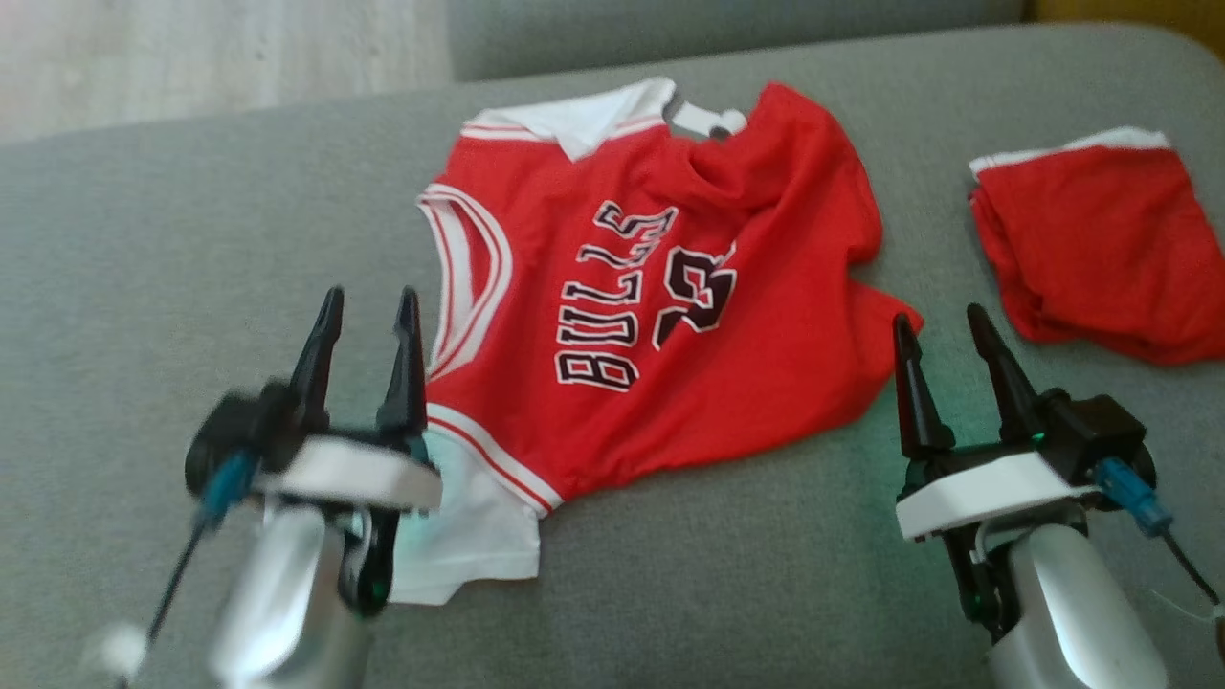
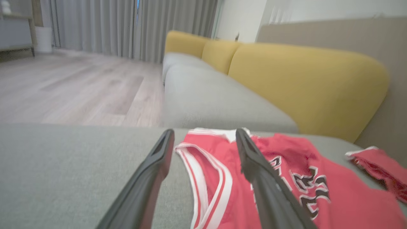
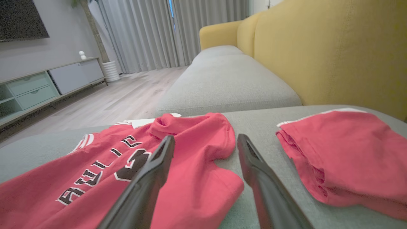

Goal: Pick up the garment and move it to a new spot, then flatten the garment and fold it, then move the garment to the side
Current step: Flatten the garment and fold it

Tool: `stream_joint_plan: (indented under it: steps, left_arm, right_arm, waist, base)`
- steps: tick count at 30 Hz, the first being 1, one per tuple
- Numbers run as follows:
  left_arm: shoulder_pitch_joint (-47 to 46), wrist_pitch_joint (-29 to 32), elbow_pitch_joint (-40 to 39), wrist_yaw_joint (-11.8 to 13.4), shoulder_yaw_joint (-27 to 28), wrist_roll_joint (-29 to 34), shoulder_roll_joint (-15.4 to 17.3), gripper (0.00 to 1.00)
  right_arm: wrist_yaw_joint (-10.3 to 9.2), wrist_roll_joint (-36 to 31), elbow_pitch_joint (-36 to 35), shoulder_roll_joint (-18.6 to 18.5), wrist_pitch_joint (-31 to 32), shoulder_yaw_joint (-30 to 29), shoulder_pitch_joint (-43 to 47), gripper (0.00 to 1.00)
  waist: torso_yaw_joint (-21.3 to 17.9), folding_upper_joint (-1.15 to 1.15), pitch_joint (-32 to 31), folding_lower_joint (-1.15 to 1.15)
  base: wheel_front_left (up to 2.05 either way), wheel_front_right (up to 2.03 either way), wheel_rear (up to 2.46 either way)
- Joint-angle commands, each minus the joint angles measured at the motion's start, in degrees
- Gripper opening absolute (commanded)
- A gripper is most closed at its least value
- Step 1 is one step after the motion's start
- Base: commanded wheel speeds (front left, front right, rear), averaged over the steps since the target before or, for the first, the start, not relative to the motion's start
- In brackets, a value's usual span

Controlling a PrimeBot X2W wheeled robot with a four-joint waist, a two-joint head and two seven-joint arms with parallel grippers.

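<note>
On the grey cushion [image 1: 144, 239], rumpled red jersey [image 1: 670, 287] print-up, left tool [image 1: 371, 297] released beside its striped armhole, right tool [image 1: 938, 318] released near its opposite edge, folded red garment [image 1: 1101, 239] further right.

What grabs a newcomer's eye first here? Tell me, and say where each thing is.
The red Bulls jersey grabs the eye first, spread rumpled across the middle of the grey sofa seat. To its right lies a smaller folded red garment, apart from it. The left tool and right tool stand open at either side of the jersey's near edge, holding nothing.
</note>
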Motion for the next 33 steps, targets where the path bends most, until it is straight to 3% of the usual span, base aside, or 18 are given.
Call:
stream_joint_plan:
  steps: [1, 14, 21, 26, 27, 28, 29, 33]
  left_arm:
    - [-3.17, 0.38, -0.94, 0.12, 1.20, 0.58, 1.45, 1.00]
    - [-24.46, 11.38, 22.88, 0.18, -0.42, 0.94, 4.03, 1.00]
    - [-30.70, 14.40, 32.31, 2.05, -0.55, 1.42, 5.77, 1.00]
    - [-32.69, 15.54, 36.93, 1.78, -1.23, 1.35, 6.06, 1.00]
    - [-33.02, 15.41, 37.55, 1.67, -1.31, 1.27, 6.14, 0.94]
    - [-33.41, 15.20, 38.09, 1.57, -1.33, 1.15, 6.25, 0.14]
    - [-33.82, 14.87, 38.55, 1.48, -1.34, 1.04, 6.37, 0.00]
    - [-35.43, 12.62, 39.69, 1.71, -0.94, 0.53, 7.13, 0.00]
  right_arm:
    - [0.18, -0.02, -2.13, 0.12, -0.78, 1.14, -2.53, 1.00]
    - [0.18, 1.04, -4.89, 0.14, -0.77, 2.70, -4.78, 1.00]
    - [0.18, 1.58, -5.63, 0.14, -0.78, 2.92, -5.88, 1.00]
    - [0.18, 1.73, -5.98, 0.14, -0.78, 2.64, -5.90, 1.00]
    - [0.18, 1.75, -6.00, 0.14, -0.78, 2.63, -5.90, 1.00]
    - [0.18, 1.75, -5.99, 0.15, -0.78, 2.62, -5.91, 1.00]
    - [0.18, 1.75, -5.99, 0.15, -0.78, 2.62, -5.93, 1.00]
    - [0.18, 1.65, -5.77, 0.15, -0.78, 3.14, -6.36, 1.00]
  waist:
    - [-1.20, 0.00, 1.64, -0.01]
    - [-6.43, 0.00, 9.27, -0.01]
    - [-8.50, 0.00, 11.68, -0.01]
    - [-8.92, 0.00, 12.20, -0.01]
    - [-8.94, 0.00, 12.23, -0.01]
    - [-8.93, 0.00, 12.25, -0.01]
    - [-8.88, 0.00, 12.28, -0.01]
    - [-8.74, 0.00, 12.27, -0.01]
  base:
    - [0.00, 0.00, 0.00]
    - [0.00, 0.00, 0.00]
    - [0.00, 0.00, 0.00]
    - [0.00, 0.00, 0.00]
    - [0.00, 0.00, 0.00]
    - [0.00, 0.00, 0.00]
    - [0.00, 0.00, 0.00]
    - [0.00, 0.00, 0.00]
